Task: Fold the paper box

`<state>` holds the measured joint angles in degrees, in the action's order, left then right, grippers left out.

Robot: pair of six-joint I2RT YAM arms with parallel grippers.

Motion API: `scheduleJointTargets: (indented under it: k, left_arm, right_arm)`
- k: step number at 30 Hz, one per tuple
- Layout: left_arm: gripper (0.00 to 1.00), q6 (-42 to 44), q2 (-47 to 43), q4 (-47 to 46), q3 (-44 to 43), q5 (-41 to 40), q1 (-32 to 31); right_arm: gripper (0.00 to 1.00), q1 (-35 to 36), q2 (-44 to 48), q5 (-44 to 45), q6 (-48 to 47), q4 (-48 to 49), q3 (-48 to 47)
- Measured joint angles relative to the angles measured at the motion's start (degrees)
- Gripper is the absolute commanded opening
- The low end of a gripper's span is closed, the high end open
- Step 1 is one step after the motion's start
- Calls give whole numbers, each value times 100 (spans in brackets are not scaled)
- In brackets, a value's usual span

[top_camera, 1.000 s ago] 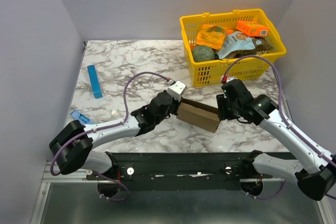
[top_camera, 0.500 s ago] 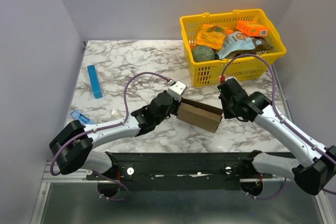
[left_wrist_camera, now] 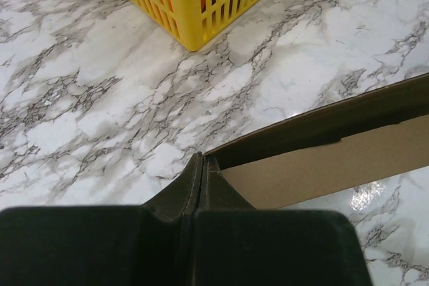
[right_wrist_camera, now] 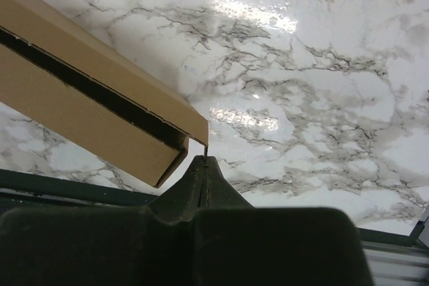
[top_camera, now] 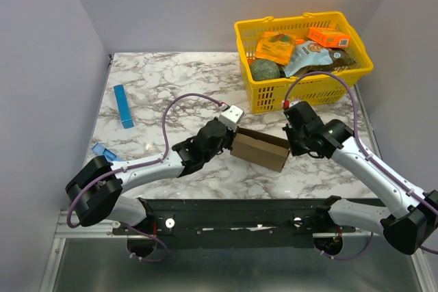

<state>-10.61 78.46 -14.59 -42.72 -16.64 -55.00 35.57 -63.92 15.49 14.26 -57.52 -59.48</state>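
paper box [top_camera: 259,150] about half done: carton shape is up, ends look unclosed
left pincer [left_wrist_camera: 201,169] and right pincer [right_wrist_camera: 204,164] each pinched shut on a corner

The left arm [top_camera: 147,164] and the right arm [top_camera: 373,169] are each built of pale silver-grey link tubes set between bulky, rounded black joint housings. A thin purple cable [top_camera: 185,100] arcs loosely from each wrist back along the links. The left end effector [top_camera: 231,143] and the right end effector [top_camera: 289,147] are black, with a small white-and-grey camera block [top_camera: 233,114] at the left wrist. In the wrist views their matte dark fingers [left_wrist_camera: 167,205] taper as wedges from a flat, blocky body. Both bases sit on a black rail [top_camera: 239,220] dotted with small holes and screws.
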Motion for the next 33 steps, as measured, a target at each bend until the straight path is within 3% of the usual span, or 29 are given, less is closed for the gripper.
scheduleJointTargets:
  k: [22,33]
  left_arm:
    - [0,-122,74,136,-98,-389,-111]
    - [0,-120,118,155,-114,-680,-212]
  right_arm:
    - [1,-17,345,-1121,671,2,153]
    - [0,-20,487,-1220,778,22,153]
